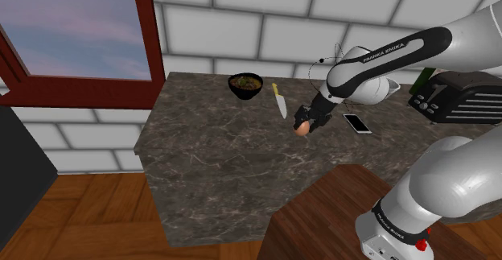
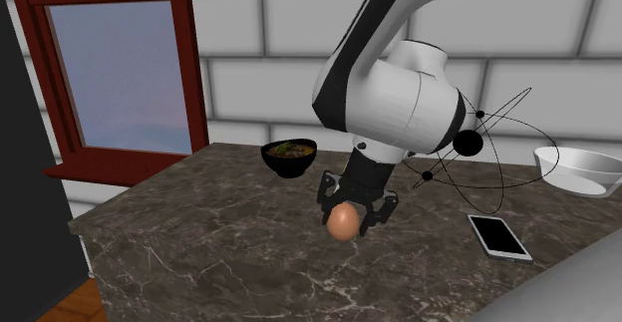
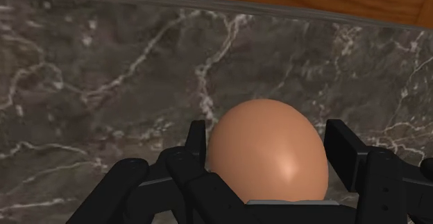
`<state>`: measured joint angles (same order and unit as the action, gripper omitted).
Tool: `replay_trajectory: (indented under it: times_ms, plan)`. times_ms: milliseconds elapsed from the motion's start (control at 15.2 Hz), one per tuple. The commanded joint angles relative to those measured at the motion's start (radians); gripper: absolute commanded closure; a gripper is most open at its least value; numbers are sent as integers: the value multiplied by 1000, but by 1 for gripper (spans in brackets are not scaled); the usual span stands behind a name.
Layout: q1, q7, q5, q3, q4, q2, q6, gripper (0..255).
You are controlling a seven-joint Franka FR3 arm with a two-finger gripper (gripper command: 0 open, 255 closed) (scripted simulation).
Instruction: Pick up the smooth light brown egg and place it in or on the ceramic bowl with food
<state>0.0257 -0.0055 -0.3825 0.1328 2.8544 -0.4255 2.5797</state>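
A smooth light brown egg [image 3: 267,153] sits clasped between the two black fingers of my gripper [image 3: 267,161], which is shut on it. From the shoulder camera the egg [image 1: 302,128] sits under the gripper [image 1: 305,124] just over the dark marble counter [image 1: 209,162], to the right of a knife. In the second exterior view the egg [image 2: 342,221] pokes out below the gripper [image 2: 346,217]. The dark bowl with food [image 1: 244,84] stands at the counter's back, to the shoulder view's left of the gripper; it is the same bowl [image 2: 289,157] seen behind the hand.
A knife [image 1: 279,101] with a yellowish handle lies between bowl and gripper. A phone [image 1: 357,123] lies on the counter to the shoulder view's right. A white bowl [image 2: 575,169] and a black toaster [image 1: 458,96] stand further right. A red-framed window [image 1: 72,41] is at left.
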Motion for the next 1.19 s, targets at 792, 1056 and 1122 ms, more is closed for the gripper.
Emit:
replay_trajectory:
  times_ms: [792, 1056, 1122]
  plan:
    - [-24, 37, 36, -16, -19, -53, -71, 255]
    - [-43, 68, 63, -27, -43, -101, -141, 255]
    - [-47, 75, 69, -30, -49, -111, -158, 255]
